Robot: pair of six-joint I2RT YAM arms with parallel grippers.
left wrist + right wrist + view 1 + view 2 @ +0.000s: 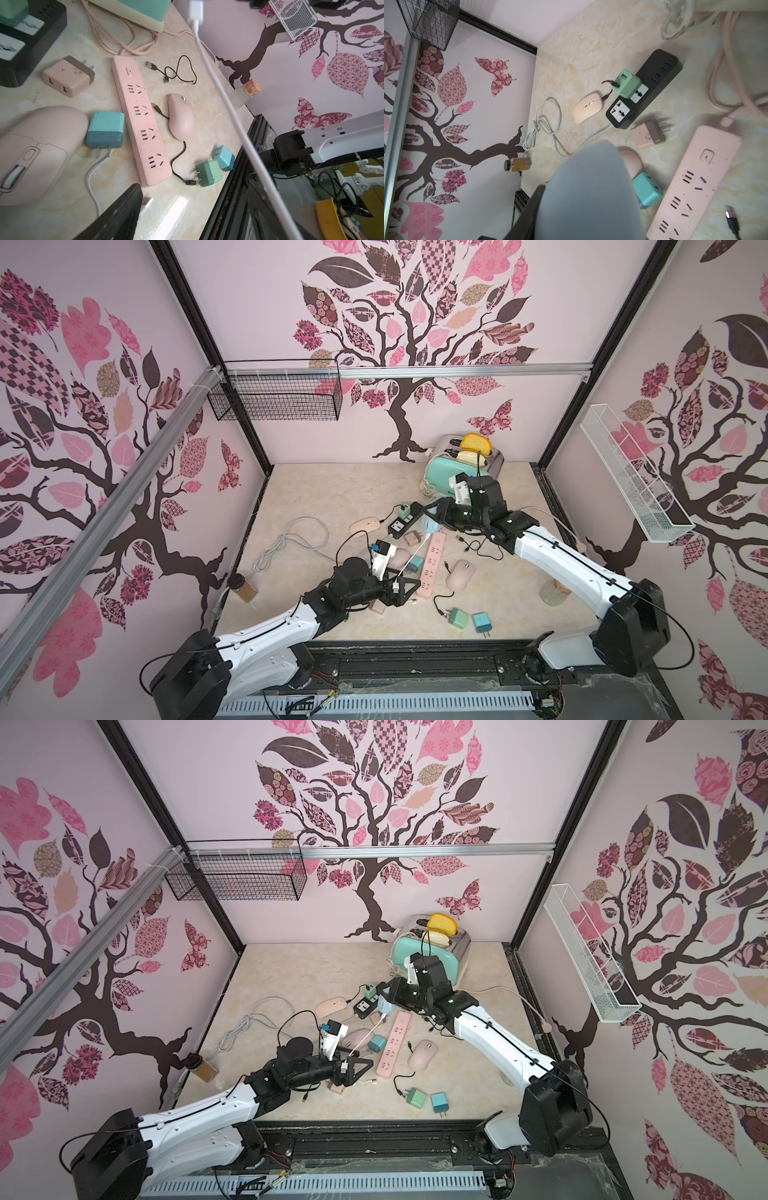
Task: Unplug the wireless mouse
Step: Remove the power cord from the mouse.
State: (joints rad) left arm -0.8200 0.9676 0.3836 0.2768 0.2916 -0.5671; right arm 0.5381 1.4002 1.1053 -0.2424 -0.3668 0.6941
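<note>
Wireless mouse [430,526], a blue-grey one, is up off the surface [332,489], held in the air above the far end of the pink power strip [432,568] and just beside the black power strip [401,524]. The right fingers [533,209] are closed on it; in the right wrist view its rounded body fills the foreground against them.

As for progress, I would say the job is not finished. A white cable [415,556] runs in a straight line from the mouse's lower end down to the left fingers [122,214]. In both top views the white plug [195,12] sits right at the mouse. Whether it is seated in the port or only just out is too small to tell. What seems left is to get that plug clear of the mouse and then put things down.

The left fingers stand wide apart. The cable passes between them, and I cannot see them pinching it.

The left arm [266,630] reaches in low from the near left, forearm almost level, wrist close over the surface beside the near end of the pink power strip. The right arm [561,556] stretches from the near right toward the middle, wrist bent, its fingers pointing left with the mouse at their tip.
</note>
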